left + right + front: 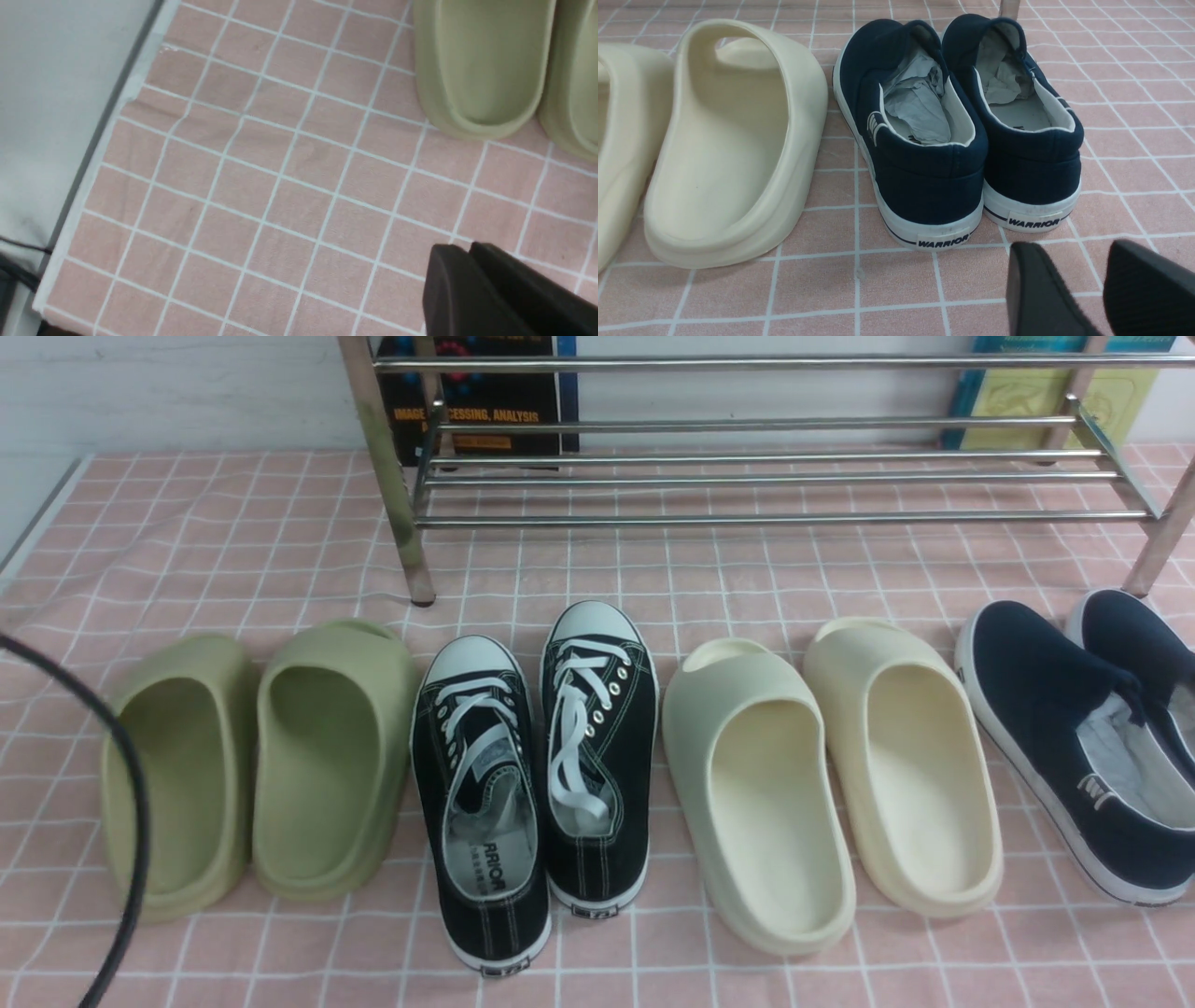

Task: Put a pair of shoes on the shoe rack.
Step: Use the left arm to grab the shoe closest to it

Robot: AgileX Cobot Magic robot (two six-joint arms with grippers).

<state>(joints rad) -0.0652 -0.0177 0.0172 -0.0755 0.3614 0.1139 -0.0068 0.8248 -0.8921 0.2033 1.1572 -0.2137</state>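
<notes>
Nothing of the task is done yet, as far as I can see. The black sneakers stand side by side on the tabletop, in the middle of the row of shoes, with their white toe caps pointing to the shoe rack. They are in front of the rack, near its left leg, but they do not touch it. The long steel bars of the rack carry no shoe at all.

On the left of the sneakers are the olive slides, on the right the cream slides, and farther right the navy slip-ons. I judge that these three pairs should stay where they are.

My left claw is pressed together and pinches nothing. It hangs over the bare pink cloth, near the heel of an olive slide and well apart from the sneakers. My right claw is spread, with the cloth visible between its fingers, and it is empty too. It is just behind the heels of the navy slip-ons, so it is also not at the sneakers.

So all the work is left: to bring a claw to the sneakers, grip them, lift them and set both on the bars.
</notes>
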